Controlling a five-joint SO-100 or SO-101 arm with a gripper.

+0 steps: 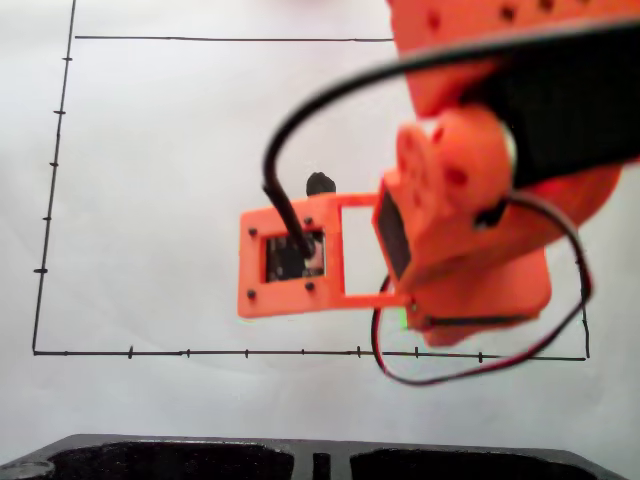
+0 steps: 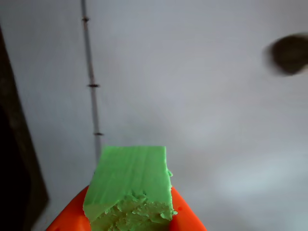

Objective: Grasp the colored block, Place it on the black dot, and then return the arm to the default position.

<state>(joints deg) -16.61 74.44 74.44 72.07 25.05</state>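
Note:
In the wrist view the lime-green colored block (image 2: pixel 131 180) sits at the bottom centre, its rough face toward the camera. My gripper (image 2: pixel 130 214) is shut on it, with an orange finger (image 2: pixel 67 221) on either side. The black dot (image 2: pixel 288 54) is a blurred blot on the white paper at the upper right, well apart from the block. In the fixed view the orange arm (image 1: pixel 470 200) reaches in from the upper right. Its camera bracket (image 1: pixel 290 262) half covers the black dot (image 1: pixel 319 183). A sliver of the green block (image 1: pixel 404 318) peeks out under the arm.
A thin black border line with tick marks (image 1: pixel 250 352) frames the white paper; it also runs down the left of the wrist view as the border line (image 2: pixel 91 86). A dark base (image 1: pixel 300 458) lies along the fixed view's bottom edge. Red and black cables (image 1: pixel 480 365) loop below the arm.

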